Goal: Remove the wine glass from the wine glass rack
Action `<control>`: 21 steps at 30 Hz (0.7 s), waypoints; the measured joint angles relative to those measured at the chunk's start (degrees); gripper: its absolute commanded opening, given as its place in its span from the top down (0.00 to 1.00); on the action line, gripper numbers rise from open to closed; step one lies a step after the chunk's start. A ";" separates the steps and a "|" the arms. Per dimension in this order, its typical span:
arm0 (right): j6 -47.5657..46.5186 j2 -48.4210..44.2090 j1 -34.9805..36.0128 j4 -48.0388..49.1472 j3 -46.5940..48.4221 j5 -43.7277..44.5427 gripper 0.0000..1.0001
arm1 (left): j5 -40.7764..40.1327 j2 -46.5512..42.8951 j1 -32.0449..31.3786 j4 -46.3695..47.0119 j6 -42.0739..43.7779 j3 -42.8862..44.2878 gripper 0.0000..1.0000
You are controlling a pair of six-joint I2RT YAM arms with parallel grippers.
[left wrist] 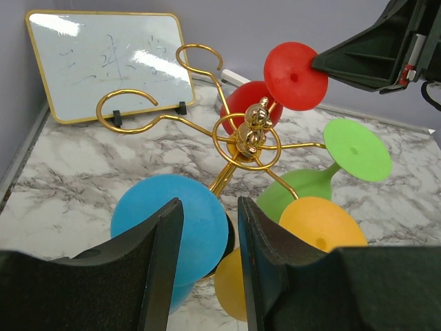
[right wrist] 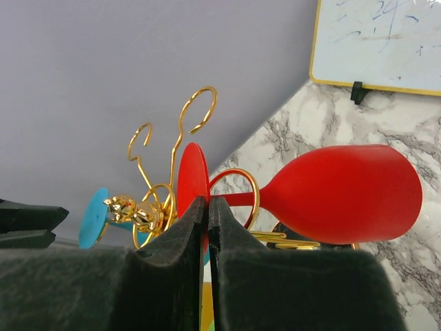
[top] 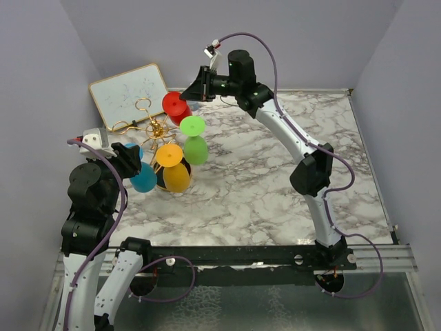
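Observation:
The gold wire wine glass rack stands at the back left of the marble table, with red, green, orange and blue wine glasses hanging on it, feet up. My right gripper is shut on the rim of the round foot of the red glass. In the right wrist view the gripper pinches the disc while the red stem lies in a gold loop. My left gripper is open, its jaws near the blue glass's foot and apart from it, low on the rack's left side.
A white board with a gold frame leans at the back left, behind the rack. The green glass and the orange glass hang on the rack's near right. Lilac walls close in on the left, back and right.

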 measured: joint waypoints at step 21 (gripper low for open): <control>1.53 -1.66 1.09 0.09 -2.95 -1.95 0.99 | 0.02 -0.39 0.00 0.00 -1.01 -0.20 0.59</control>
